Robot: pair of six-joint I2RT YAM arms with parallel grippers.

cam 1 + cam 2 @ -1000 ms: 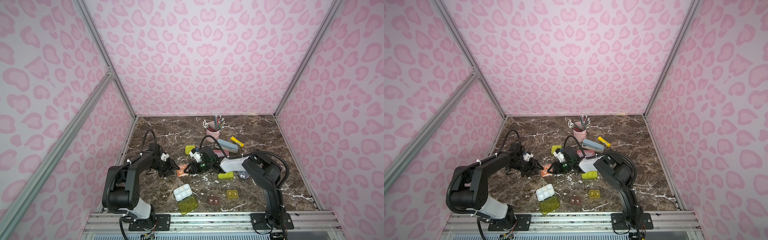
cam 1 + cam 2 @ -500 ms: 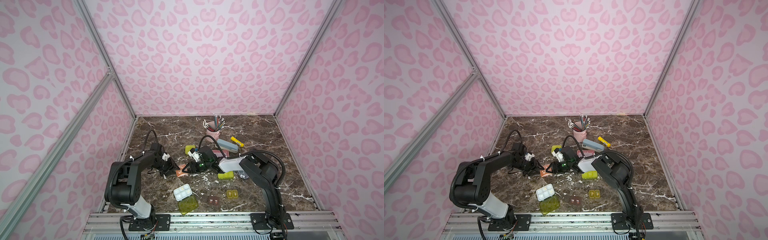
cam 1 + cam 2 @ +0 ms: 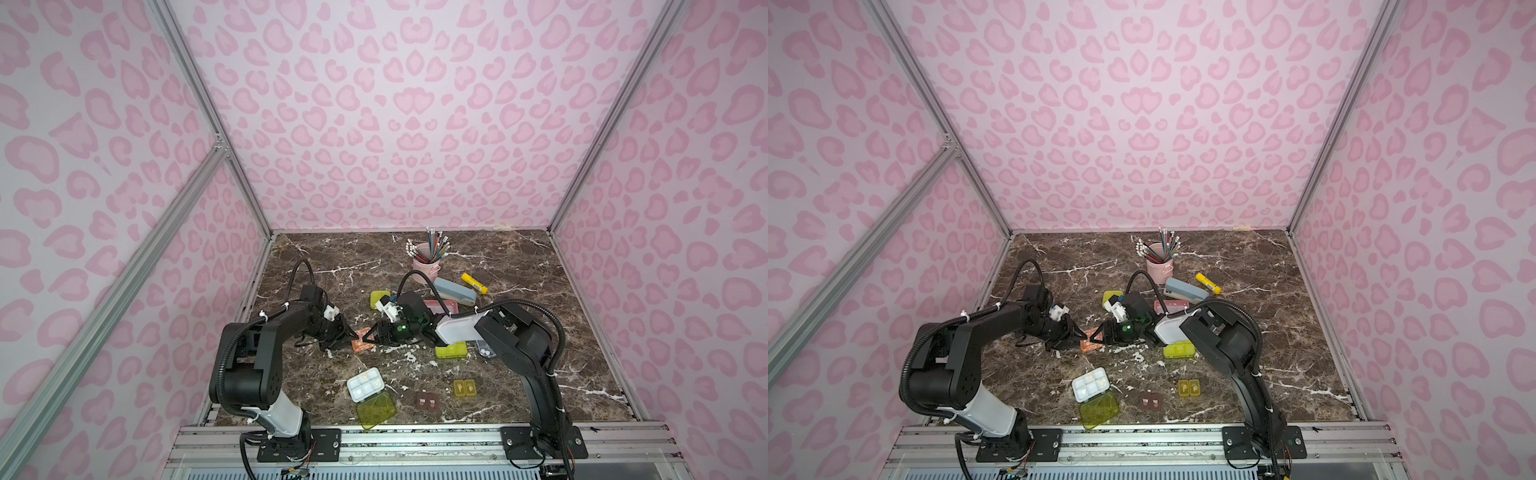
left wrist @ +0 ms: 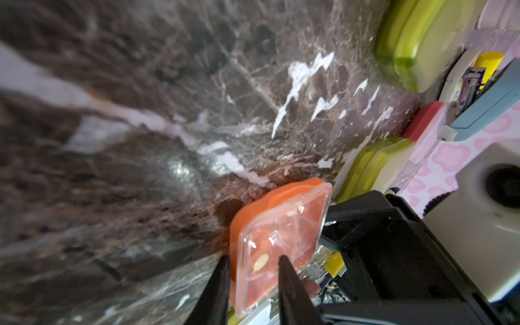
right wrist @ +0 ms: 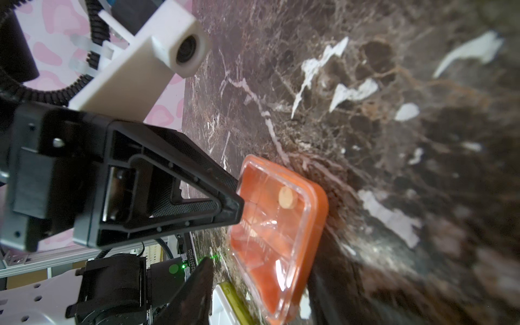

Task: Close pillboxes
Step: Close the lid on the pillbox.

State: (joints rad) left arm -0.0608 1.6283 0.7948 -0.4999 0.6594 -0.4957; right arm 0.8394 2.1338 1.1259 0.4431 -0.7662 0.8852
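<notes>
An orange pillbox (image 3: 360, 344) with a clear lid lies mid-table between my two grippers. My left gripper (image 4: 253, 257) pinches its near edge, one finger (image 4: 289, 281) on the lid and the other against the orange base. The right gripper (image 3: 371, 336) faces it from the opposite side with jaws apart; its visible finger (image 5: 194, 289) is at the edge of the orange pillbox's lid. At the front lies a white pillbox (image 3: 365, 384) with its yellow-green lid (image 3: 376, 409) flat open. Brown (image 3: 428, 402) and olive (image 3: 464, 387) pillboxes sit near it.
A yellow-green pillbox (image 3: 451, 350) lies under the right forearm, another (image 3: 379, 298) behind the right wrist, and a pink one (image 3: 444, 307) beside it. A pink pencil cup (image 3: 427, 264), grey-blue stapler (image 3: 455, 291) and yellow glue stick (image 3: 473, 283) stand at the back.
The left gripper's jaws have narrowed onto the orange pillbox, and it has edged slightly towards the left gripper. The right arm has barely moved.
</notes>
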